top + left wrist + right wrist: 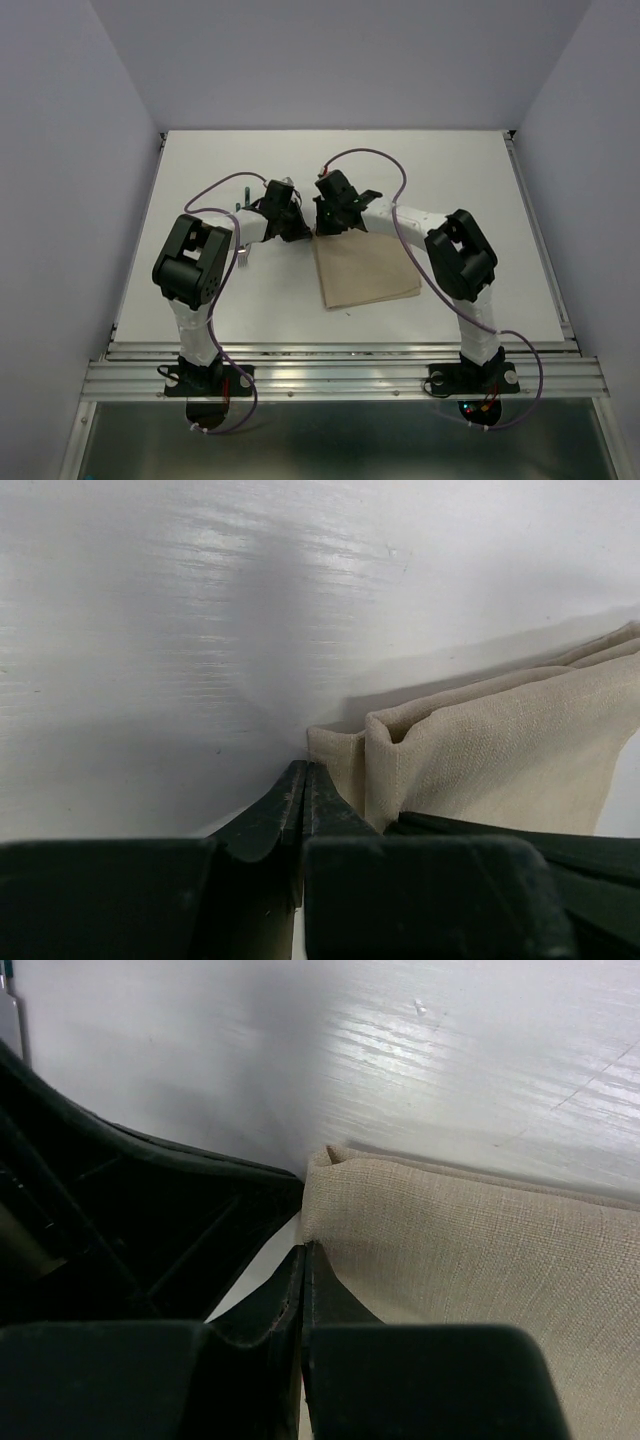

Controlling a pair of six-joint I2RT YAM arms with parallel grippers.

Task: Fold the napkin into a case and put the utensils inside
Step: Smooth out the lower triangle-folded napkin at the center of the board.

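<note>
The beige napkin (367, 270) lies folded into an oblong on the white table, right of centre. Both grippers meet at its far left corner. My left gripper (305, 770) is shut with its tips at that corner, where the cloth (500, 750) stands up in a small pinched fold. My right gripper (305, 1250) is shut too, and the edge of the napkin's corner (450, 1250) runs into its tips. In the top view the left gripper (298, 226) and right gripper (322, 226) almost touch. A bit of a utensil's green handle (243, 204) shows behind the left arm; silver fork tines show on its near side.
The white table (450, 170) has raised rails along its left and right edges and grey walls around it. The other gripper's black body (130, 1230) fills the left of the right wrist view. Purple cables loop above both arms.
</note>
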